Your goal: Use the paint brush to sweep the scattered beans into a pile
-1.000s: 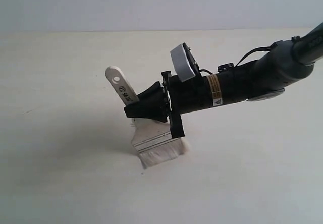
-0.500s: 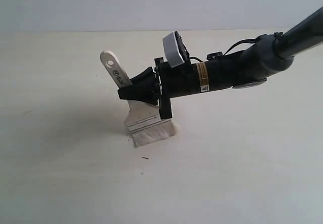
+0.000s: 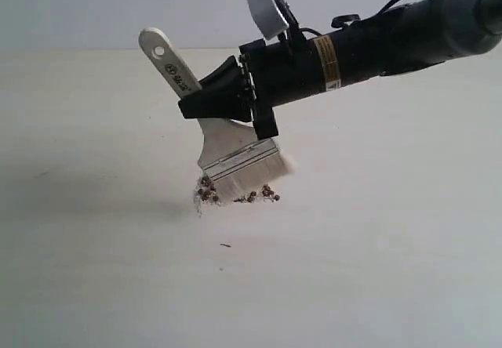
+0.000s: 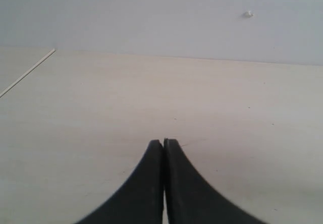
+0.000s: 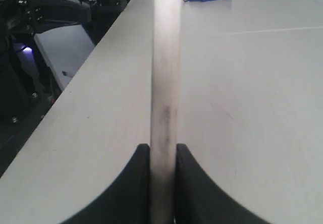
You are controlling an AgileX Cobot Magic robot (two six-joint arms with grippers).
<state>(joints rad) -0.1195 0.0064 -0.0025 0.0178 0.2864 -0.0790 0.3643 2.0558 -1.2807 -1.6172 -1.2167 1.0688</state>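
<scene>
Black jaws first: my right gripper [image 3: 196,103] is clamped on the pale wooden handle of the paint brush [image 3: 238,158]. The right wrist view shows the handle pinched between both fingers with no gap, so the grip looks solid to me. The left gripper [image 4: 163,146] has its jaws pressed together on nothing, over bare table [image 4: 91,98], and it doesn't show in the exterior view at all. Out from the grip, the handle sticks up toward 11 o'clock, and the silver ferrule and pale bristles hang down toward 5 o'clock, tilted. The beans [image 3: 210,194] sit right under the bristle edge, a bit left of the middle of the exterior view. There's a tight reddish-brown clump at the 7 o'clock corner of the bristles and a thinner string trailing toward the 5 o'clock corner, with whitish crumbs dusted around. I can't tell if the tips touch the table or hover just off it. My guess for doing this step right: bristles light on the surface, come in from the thin side and nudge it toward the clump in short slow strokes, because round little things like that will probably roll and flick. One dark speck [image 3: 225,245] lies alone at 6 o'clock from the clump and might be a straggler.
</scene>
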